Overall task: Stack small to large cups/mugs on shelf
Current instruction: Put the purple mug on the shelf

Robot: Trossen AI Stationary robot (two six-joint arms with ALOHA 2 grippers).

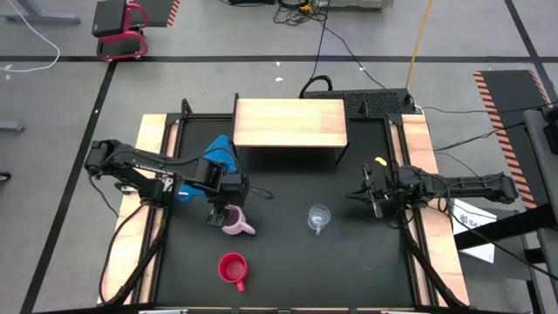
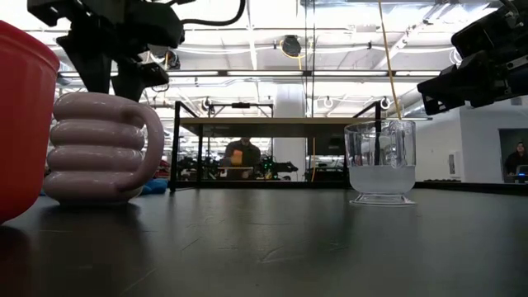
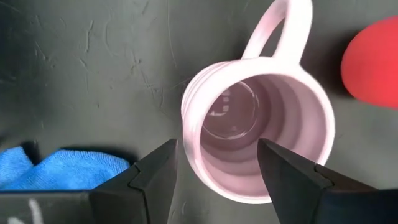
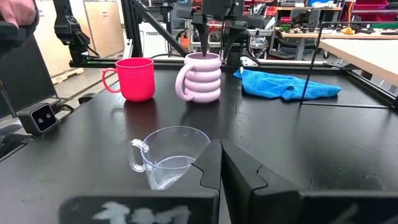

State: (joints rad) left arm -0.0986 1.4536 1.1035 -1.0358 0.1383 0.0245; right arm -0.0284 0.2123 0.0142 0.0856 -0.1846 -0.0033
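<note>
In the lower left of the high view the left gripper (image 1: 220,212), fingers wide apart, hangs right above the upright lilac mug (image 1: 234,222), one finger inside its rim, while the closed right gripper (image 1: 373,194) waits beside the glass cup (image 1: 318,217).

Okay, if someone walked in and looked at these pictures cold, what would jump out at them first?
Probably the left tool, open and poised right over the ribbed lilac-pink mug at the table's left-center, one finger inside the rim. Next, the bright red mug near the front edge and the clear glass cup mid-table. The light-wood shelf at the back carries nothing.
</note>
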